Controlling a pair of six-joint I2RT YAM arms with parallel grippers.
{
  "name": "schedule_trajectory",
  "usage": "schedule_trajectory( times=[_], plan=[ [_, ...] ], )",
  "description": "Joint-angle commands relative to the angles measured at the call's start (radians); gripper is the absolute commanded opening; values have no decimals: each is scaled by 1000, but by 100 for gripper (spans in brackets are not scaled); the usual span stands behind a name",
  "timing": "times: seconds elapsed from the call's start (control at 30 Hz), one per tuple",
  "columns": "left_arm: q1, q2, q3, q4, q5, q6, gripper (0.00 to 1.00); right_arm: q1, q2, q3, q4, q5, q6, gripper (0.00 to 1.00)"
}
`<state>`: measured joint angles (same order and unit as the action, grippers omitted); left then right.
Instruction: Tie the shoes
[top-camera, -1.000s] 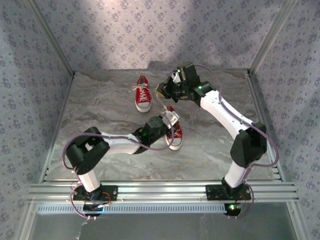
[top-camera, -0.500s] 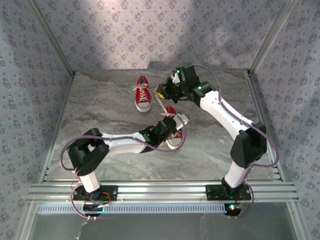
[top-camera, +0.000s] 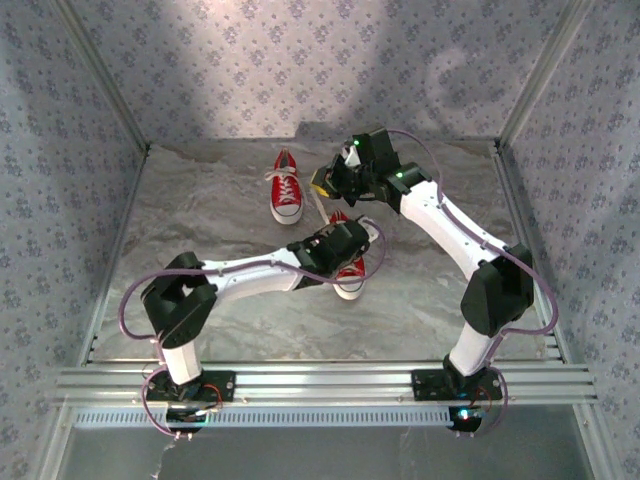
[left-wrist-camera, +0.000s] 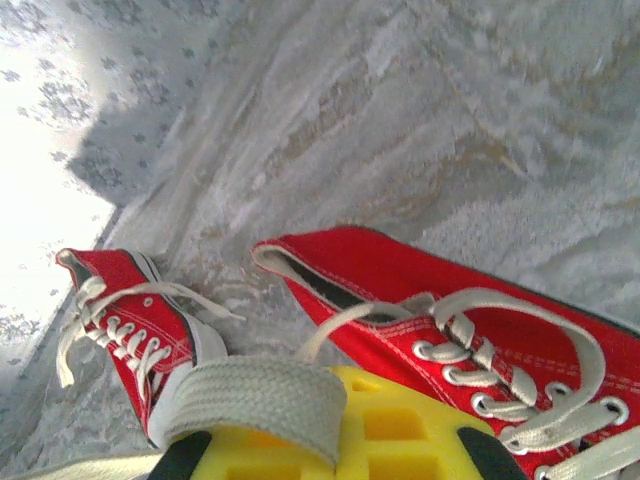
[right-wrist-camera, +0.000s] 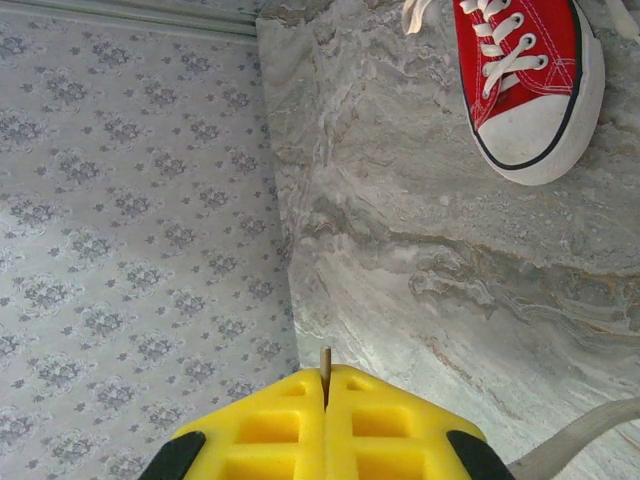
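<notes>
**Left gripper** (left-wrist-camera: 338, 392): yellow fingers (left-wrist-camera: 420, 430) pressed together, pinching a flat white lace strand (left-wrist-camera: 255, 395) that wraps over the left fingertip.

**Near shoe** (left-wrist-camera: 400, 275): red canvas high-top, just ahead of the left fingers and to their right. Lace threaded through the eyelets in slack loops, one length leading back to the pinched strand. From above, directly under the left fingers.

**Far shoe** (left-wrist-camera: 135, 325): matching red sneaker, ahead of the left fingers and to their left, apart from the near shoe. Also ahead of the right fingers and to their right, white toe cap pointing back toward them.

**Right gripper** (right-wrist-camera: 326, 385): yellow fingers closed flat against each other, nipping a lace tip (right-wrist-camera: 325, 358) that pokes out of the seam between them. Raised above the table.

**Trailing strand** (right-wrist-camera: 585, 428): pale lace running off beside the right fingers, to their right.

**Table** (right-wrist-camera: 420, 250): grey marbled surface beneath both pairs of fingers.

**Patterned wall** (right-wrist-camera: 130, 200): left of the right fingers.
</notes>
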<state>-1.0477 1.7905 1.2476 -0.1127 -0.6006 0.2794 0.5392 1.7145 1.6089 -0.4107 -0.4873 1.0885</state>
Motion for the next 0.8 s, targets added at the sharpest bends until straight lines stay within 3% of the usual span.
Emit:
schedule_trajectory(
  times=[0.0,0.23,0.3,0.43,0.53,0.77],
  plan=[
    [-3,47,58,-132,-37,-5,0,-3,-18,32,-20,-9,-15,0],
    [0,92,94,-155,-11,4,0,-9,-23,25,-21,-16,-19,0],
    [4,101,103,-156,-1,-7,4,-15,-28,20,-21,-14,-20,0],
    [12,89,107,-148,24,-43,22,-26,-34,13,-24,-13,-24,0],
    [17,68,105,-137,64,-61,44,-33,-35,8,-25,-12,-27,0],
    [17,21,84,-108,122,-105,66,-52,-41,-3,-31,-5,-36,0]
  ],
)
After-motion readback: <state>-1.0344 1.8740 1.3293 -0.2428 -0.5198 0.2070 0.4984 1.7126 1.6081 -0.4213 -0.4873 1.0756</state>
